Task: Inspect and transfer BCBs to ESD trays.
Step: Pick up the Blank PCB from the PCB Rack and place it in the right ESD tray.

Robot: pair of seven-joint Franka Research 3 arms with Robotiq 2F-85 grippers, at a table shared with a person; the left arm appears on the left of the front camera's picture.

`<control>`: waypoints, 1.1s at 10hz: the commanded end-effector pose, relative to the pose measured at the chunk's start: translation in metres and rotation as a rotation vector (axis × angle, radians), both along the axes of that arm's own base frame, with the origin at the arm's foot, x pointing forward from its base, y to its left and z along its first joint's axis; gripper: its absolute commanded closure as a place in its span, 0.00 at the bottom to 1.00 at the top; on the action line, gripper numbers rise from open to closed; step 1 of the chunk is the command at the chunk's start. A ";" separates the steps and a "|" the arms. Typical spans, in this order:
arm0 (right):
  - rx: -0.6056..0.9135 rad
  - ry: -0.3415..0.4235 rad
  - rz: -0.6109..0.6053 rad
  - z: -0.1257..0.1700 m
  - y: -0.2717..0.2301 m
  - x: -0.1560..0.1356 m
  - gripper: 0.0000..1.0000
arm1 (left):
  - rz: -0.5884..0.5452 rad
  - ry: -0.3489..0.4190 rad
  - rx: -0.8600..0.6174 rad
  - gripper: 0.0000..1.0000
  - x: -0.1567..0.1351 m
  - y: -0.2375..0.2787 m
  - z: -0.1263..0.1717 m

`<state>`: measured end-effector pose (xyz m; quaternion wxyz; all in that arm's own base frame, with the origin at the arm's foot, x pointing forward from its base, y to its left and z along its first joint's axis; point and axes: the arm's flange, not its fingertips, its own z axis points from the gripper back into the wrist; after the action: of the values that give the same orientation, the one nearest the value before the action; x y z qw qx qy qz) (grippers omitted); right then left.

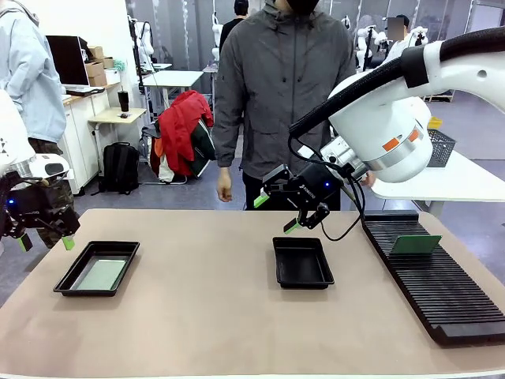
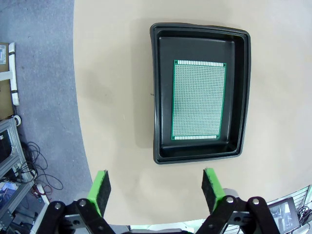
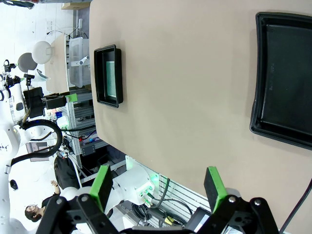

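Observation:
Two black ESD trays lie on the tan table. The left tray (image 1: 75,278) holds a green BCB (image 1: 101,274) lying flat; from the left wrist that BCB (image 2: 199,100) shows its grid face inside the tray (image 2: 161,97). My left gripper (image 1: 46,242) hovers open off the table's left edge, above and beside this tray, nothing between its pads (image 2: 156,187). The middle tray (image 1: 302,276) is empty. My right gripper (image 1: 276,214) hangs open just behind and above it, and in its wrist view (image 3: 158,183) the tray (image 3: 256,97) is at right. Another BCB (image 1: 416,244) stands in the rack.
A long black slotted rack (image 1: 442,292) runs along the table's right side. A person in a grey jacket stands at the far edge, one hand (image 1: 225,185) hanging down. The right arm's black cable (image 1: 347,221) loops over the table behind the middle tray.

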<state>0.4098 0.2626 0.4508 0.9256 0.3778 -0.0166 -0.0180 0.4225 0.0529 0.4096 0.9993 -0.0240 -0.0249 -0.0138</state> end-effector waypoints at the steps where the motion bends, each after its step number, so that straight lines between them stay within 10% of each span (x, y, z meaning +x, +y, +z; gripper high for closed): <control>1: 0.000 0.000 0.000 0.000 0.000 0.000 0.00 | 0.000 -0.008 -0.006 0.00 0.001 0.001 -0.003; 11: -0.432 -0.505 0.684 0.119 -0.159 -0.003 0.00 | 0.000 -0.008 -0.006 0.00 0.001 0.001 -0.003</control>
<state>0.3961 0.1194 0.5587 0.9161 0.1705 -0.1035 0.3478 0.4225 0.0533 0.4088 0.9993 -0.0243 -0.0243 -0.0134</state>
